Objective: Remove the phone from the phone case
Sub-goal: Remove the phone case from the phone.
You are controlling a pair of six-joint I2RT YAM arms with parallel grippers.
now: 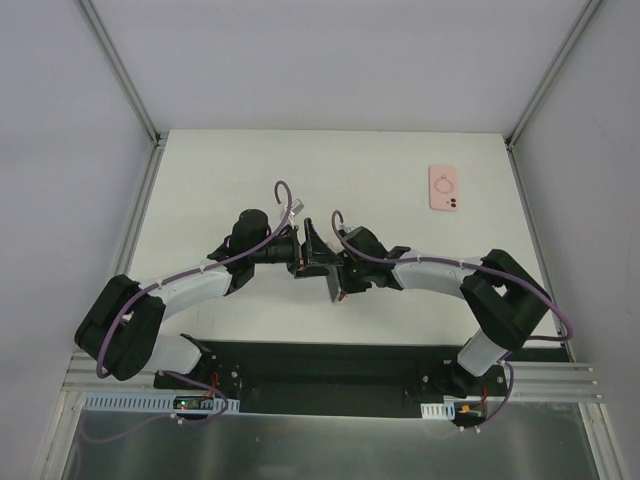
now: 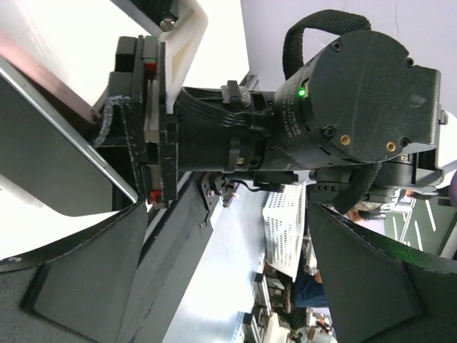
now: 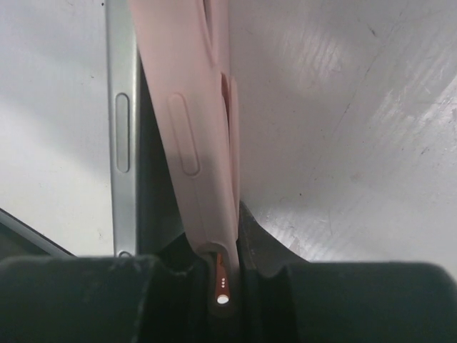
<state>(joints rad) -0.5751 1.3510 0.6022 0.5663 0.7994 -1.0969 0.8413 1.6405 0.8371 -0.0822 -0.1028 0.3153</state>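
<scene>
Pink case point(image 3: 191, 143) clamped in the closed right pincer point(image 3: 221, 282), its lip off the phone point(image 3: 123, 143) just beside. Left pincer point(image 2: 225, 236) wide open at the phone, I judge to pull it.

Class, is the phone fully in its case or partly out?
Partly out: the phone shows its silver edge apart from the pink case, dark gap between.

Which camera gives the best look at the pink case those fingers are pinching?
The right wrist view: the pink case shows close up, clamped in the right fingers. From the top view the arms hide it; the left wrist view shows mainly the right pincer.
</scene>
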